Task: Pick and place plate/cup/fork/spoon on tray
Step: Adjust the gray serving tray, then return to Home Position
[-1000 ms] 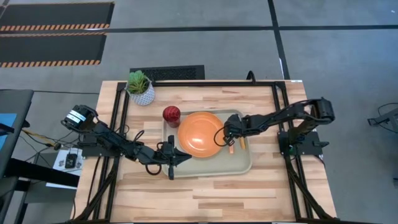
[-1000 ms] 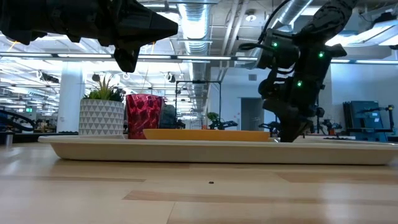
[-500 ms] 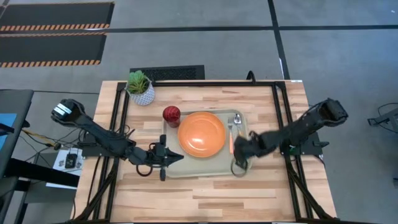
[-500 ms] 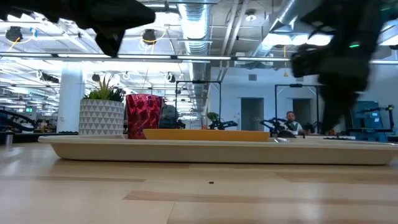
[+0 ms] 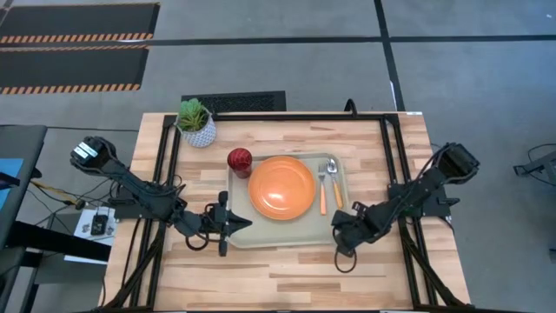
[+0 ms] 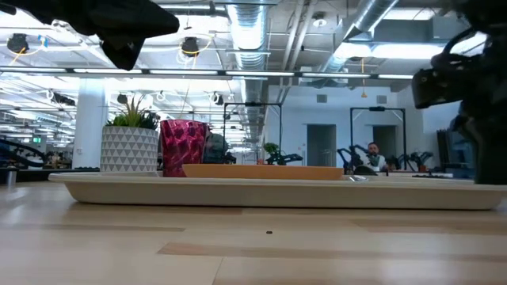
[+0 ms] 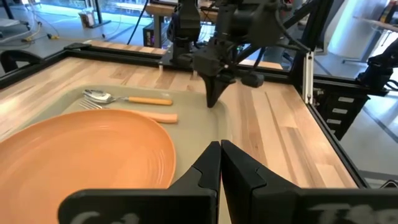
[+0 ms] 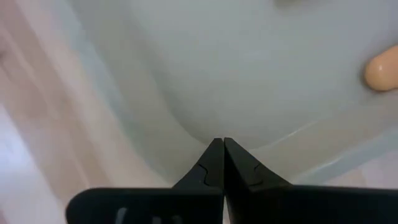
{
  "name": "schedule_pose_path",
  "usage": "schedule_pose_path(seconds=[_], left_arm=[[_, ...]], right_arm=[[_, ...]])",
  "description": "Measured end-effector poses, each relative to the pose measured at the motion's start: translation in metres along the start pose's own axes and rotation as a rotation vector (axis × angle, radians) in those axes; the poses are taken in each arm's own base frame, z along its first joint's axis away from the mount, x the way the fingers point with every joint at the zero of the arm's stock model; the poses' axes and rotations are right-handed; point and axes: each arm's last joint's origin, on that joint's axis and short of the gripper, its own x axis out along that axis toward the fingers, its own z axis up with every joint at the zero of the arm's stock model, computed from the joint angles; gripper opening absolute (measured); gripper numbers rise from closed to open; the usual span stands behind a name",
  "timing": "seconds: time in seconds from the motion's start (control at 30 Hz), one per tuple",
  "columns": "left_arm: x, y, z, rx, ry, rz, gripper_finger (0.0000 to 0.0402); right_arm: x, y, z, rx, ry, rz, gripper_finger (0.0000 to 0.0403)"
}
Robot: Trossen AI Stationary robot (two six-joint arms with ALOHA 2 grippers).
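- My right gripper (image 5: 340,228) has its fingers pressed together on nothing, hanging over the tray's (image 5: 295,232) near right corner; my right wrist view shows the closed tips (image 8: 217,163) above the tray's rounded corner (image 8: 205,93) with one orange handle end (image 8: 384,70) at the edge
- My left gripper (image 5: 241,223) is also closed and empty, at the tray's near left edge, tips (image 7: 219,163) pointing across the plate (image 7: 81,152)
- Since a second ago my right gripper has left the cutlery beside the plate and pulled back toward the near right corner; half a second ago it was already clear of the handles, now slightly farther back
- My left arm has drawn back a little toward its own side over the same second
- Count: one plate (image 5: 281,186), one cup (image 5: 240,159), one fork (image 5: 322,188), one spoon (image 5: 334,181), one tray, all four pieces lying or standing on it
- The plate sits mid-tray, the cup at its far left corner, fork and spoon side by side just right of the plate, fork nearer it
- One potted plant (image 5: 196,121) stands on the table (image 5: 287,269) beyond the tray's far left corner
- From table height the cutlery is mostly hidden behind the tray rim (image 6: 269,191), a bit of silver showing above it; the plate (image 6: 261,171) shows only as a thin orange strip, the cup (image 6: 183,146) partly overlaps the plant pot (image 6: 129,148)
- My right arm is a dark blur there, cut off at the picture's edge
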Motion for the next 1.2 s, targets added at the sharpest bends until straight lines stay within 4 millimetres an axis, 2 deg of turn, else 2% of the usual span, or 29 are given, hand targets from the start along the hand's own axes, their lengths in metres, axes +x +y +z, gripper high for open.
schedule_pose_path(seconds=[0.3, 0.57, 0.7, 0.87, 1.0, 1.13, 1.2], left_arm=[[0.000, 0.000, 0.000, -0.003, 0.004, 0.001, 0.0000], [-0.001, 0.000, 0.000, 0.002, 0.012, -0.015, 0.0000], [-0.008, 0.003, 0.007, 0.000, 0.016, -0.035, 0.0000], [-0.016, 0.017, 0.016, 0.042, 0.007, -0.131, 0.0000], [-0.017, 0.040, 0.009, 0.056, -0.026, -0.242, 0.0000], [-0.017, 0.064, -0.001, 0.074, -0.027, -0.247, 0.0000], [-0.017, 0.075, -0.006, 0.076, -0.032, -0.227, 0.0000]], right_arm=[[-0.008, 0.014, -0.005, -0.007, -0.007, 0.056, 0.0013], [-0.010, 0.017, -0.007, -0.016, -0.016, 0.080, 0.0016], [-0.021, 0.017, -0.004, -0.046, -0.089, 0.088, 0.0021], [-0.046, 0.018, 0.001, -0.212, -0.303, 0.110, 0.0015], [-0.064, 0.015, 0.021, -0.352, -0.509, 0.167, 0.0005], [-0.068, -0.002, 0.041, -0.469, -0.702, 0.267, 0.0006], [-0.068, -0.017, 0.051, -0.507, -0.799, 0.323, 0.0004]])
